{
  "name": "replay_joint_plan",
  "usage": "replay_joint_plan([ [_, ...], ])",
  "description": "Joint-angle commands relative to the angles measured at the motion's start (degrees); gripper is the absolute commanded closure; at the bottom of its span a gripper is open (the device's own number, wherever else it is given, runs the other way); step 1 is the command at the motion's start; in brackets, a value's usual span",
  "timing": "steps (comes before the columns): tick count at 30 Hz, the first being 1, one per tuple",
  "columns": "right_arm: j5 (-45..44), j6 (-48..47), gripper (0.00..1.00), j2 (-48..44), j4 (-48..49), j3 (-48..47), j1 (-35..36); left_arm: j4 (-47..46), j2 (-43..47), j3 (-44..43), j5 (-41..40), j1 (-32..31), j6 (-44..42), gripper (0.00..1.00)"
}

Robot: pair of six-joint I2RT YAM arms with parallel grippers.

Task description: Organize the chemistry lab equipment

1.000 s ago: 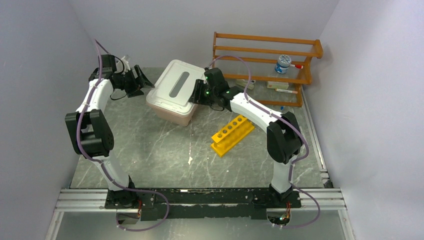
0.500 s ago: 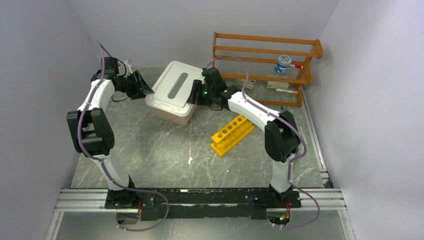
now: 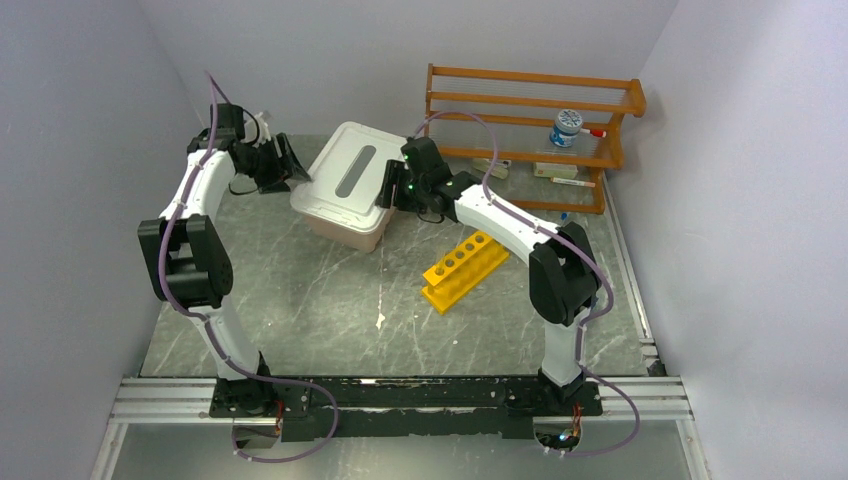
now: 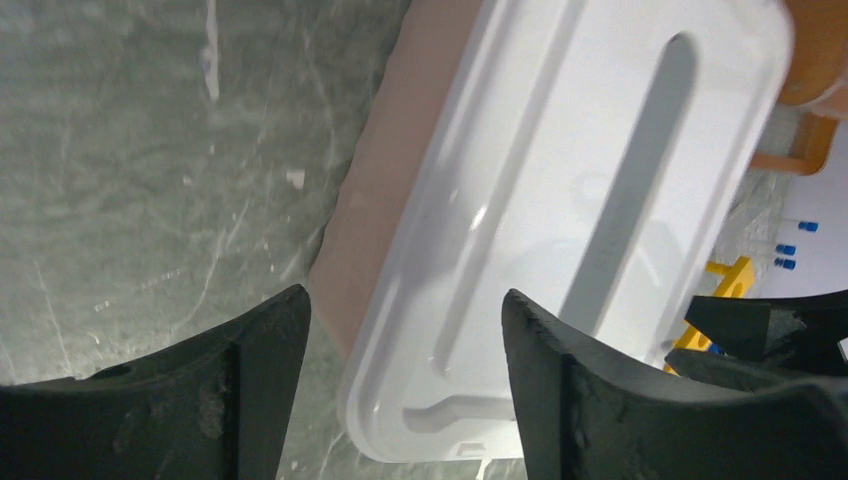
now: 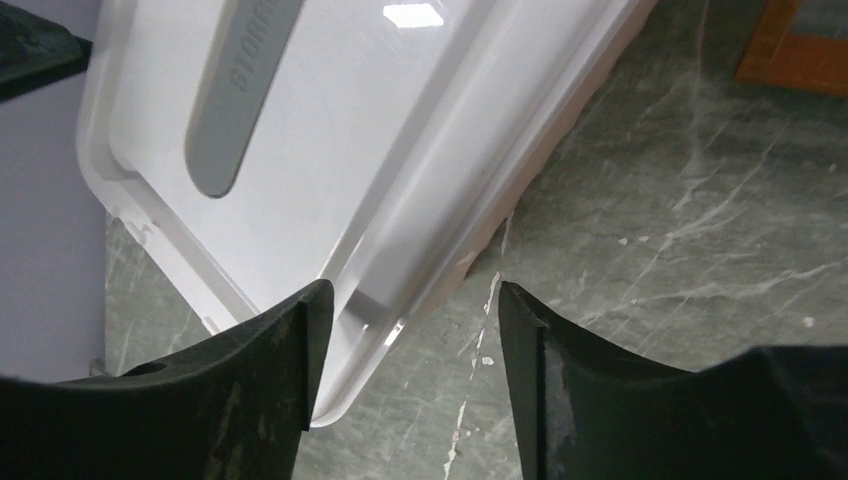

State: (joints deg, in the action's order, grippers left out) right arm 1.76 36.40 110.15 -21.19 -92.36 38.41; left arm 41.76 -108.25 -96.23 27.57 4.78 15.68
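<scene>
The grey marbled table [image 3: 300, 300] carries a wooden shelf rack [image 3: 530, 78] at its far right and a pink tub with white lid [image 3: 345, 175] at centre back. The tub sits between the two arms. The left gripper [image 4: 405, 385] has its fingers spread wide around the lid's corner, and the right gripper [image 5: 405, 375] has its fingers equally wide around the opposite lid edge; I cannot tell whether they touch it. The yellow holed rack [image 3: 465, 268] lies just right of the tub under the right forearm, holes up, its long axis running near-left to far-right. A blue jar with a pale lid sits on the shelf rack beside a red-capped marker, red tip pointing right. Small blue-capped tubes [image 4: 787, 250] lie beyond the tub
</scene>
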Motion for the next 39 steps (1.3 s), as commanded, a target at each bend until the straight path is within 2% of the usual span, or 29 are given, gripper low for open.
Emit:
replay_joint_plan([
  [1,-3.4,-3.9,0.32,-6.36,0.94,-5.21,-0.59,-3.32,2.78,-4.61,-4.23,-2.19,-0.27,0.24],
  [4,-5.28,-5.07,0.31,-10.67,1.81,-4.01,-1.13,-6.85,4.84,-4.1,-5.96,-4.25,0.44,0.21],
  [8,-10.8,-5.9,0.31,-17.46,1.69,0.27,-2.45,-12.12,5.86,-2.53,-5.82,-9.17,1.35,0.23],
  [14,-16.51,-5.95,0.32,-26.99,0.58,9.02,-4.19,-17.58,4.2,-1.86,-8.64,-15.62,3.1,0.38],
  [17,-17.06,-5.51,0.32,-30.01,-0.67,11.98,-4.36,-18.91,2.81,-1.12,-10.21,-17.28,3.67,0.41],
  [27,-17.48,-4.85,0.32,-37.31,-4.71,18.59,-4.49,-10.41,-3.49,-0.27,-15.95,-20.48,3.93,0.46],
  [32,-18.39,-5.24,0.31,-40.8,-9.74,17.99,-4.58,-7.73,-3.94,-1.21,-16.96,-20.68,3.66,0.45],
  [39,-20.48,-6.74,0.28,-45.5,-16.91,17.26,-4.58,-4.88,3.19,-5.95,-16.68,-20.77,1.67,0.37],
])
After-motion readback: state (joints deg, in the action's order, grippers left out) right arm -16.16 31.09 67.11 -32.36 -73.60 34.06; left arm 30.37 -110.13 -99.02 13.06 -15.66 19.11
